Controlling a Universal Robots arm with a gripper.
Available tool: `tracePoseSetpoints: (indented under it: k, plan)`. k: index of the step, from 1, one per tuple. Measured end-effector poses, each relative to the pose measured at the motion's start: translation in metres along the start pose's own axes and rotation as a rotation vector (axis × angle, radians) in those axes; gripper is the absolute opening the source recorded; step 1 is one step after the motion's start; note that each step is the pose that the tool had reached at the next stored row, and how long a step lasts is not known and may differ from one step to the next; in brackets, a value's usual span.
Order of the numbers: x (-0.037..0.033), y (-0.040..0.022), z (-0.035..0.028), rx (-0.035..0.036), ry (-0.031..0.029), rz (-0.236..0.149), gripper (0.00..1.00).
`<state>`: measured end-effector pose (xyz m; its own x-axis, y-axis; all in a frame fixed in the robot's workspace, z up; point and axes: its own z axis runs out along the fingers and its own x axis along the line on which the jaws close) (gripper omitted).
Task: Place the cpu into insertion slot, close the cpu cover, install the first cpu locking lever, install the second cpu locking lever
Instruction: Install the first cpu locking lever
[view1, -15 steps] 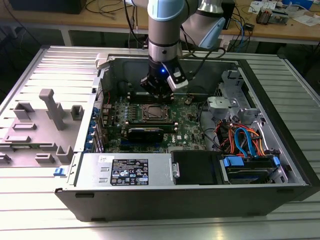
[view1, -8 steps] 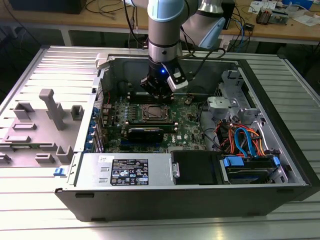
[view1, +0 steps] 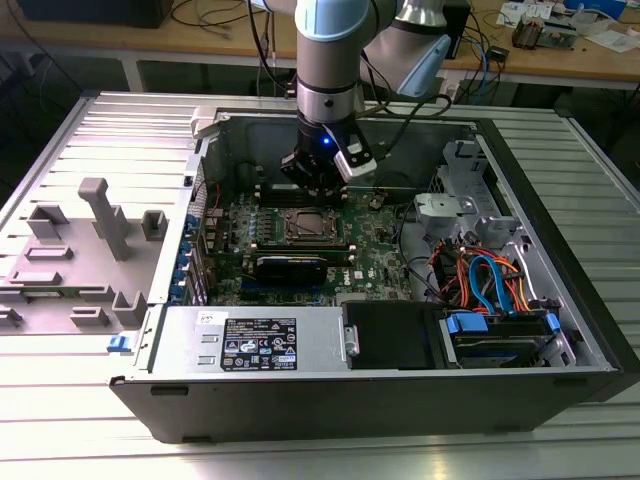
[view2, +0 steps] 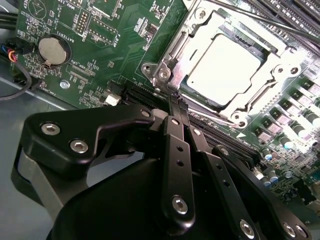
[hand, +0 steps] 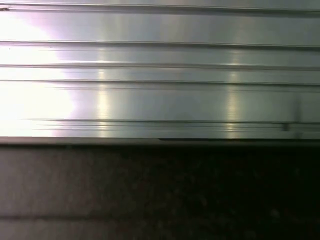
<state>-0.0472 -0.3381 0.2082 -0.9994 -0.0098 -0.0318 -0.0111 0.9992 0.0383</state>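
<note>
In the second wrist view the cpu (view2: 225, 67), a pale silver square, lies in the insertion slot (view1: 308, 226). The silvery cpu cover (view2: 265, 97) is down around the chip, and its cutout shows the chip's top. A thin metal locking lever (view2: 270, 22) runs along one side of the socket. My gripper (view2: 176, 100) has its black fingers pressed together, with the tips at the corner of the cover frame and nothing visible between them. In the exterior view the gripper (view1: 318, 185) hangs just behind the socket, over the green motherboard (view1: 380, 265).
The open computer case (view1: 300, 395) walls in the board. A black card (view1: 290, 266) lies in front of the socket, and memory slots (view2: 300, 12) are beside it. A drive bay with orange and blue cables (view1: 485, 285) is at the exterior view's right. Grey fixtures (view1: 105, 215) stand outside at its left.
</note>
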Motion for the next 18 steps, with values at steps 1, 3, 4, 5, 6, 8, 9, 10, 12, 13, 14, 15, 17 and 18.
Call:
tracePoseSetpoints:
  k: [1, 3, 4, 5, 6, 8, 9, 10, 12, 13, 14, 15, 17, 18]
  plan:
    - [-0.0004, 0.0, 0.0004, 0.0004, 0.0003, 0.0, 0.11]
    - [-0.0006, -0.0001, 0.0013, 0.0004, 0.0004, 0.0, 0.11]
    - [-0.0006, -0.0001, 0.0017, 0.0004, 0.0004, 0.0, 0.11]
    - [-0.0006, -0.0002, 0.002, 0.0004, 0.0005, 0.0, 0.11]
    - [-0.0006, -0.0002, 0.0023, 0.0005, 0.0006, 0.0, 0.11]
    - [-0.0006, -0.0007, 0.0024, 0.0002, 0.0005, 0.0, 0.11]
    - [-0.0006, -0.001, 0.0024, 0.0003, 0.0005, 0.0, 0.11]
    - [-0.0006, -0.0011, 0.0024, 0.0004, 0.0005, 0.0, 0.11]
    - [-0.0006, -0.0011, 0.0013, 0.0004, 0.0006, 0.0, 0.11]
    - [-0.0006, -0.001, 0.0008, 0.0003, 0.0006, 0.0, 0.11]
    - [-0.0007, -0.001, 0.0007, 0.0001, 0.0004, 0.0, 0.11]
    - [-0.0007, -0.001, 0.0006, 0.0, 0.0004, 0.0, 0.11]
    - [-0.0007, -0.0011, 0.0006, 0.0007, 0.0006, 0.0, 0.11]
    - [-0.0008, -0.0011, 0.0007, 0.0017, 0.0006, 0.0, 0.11]
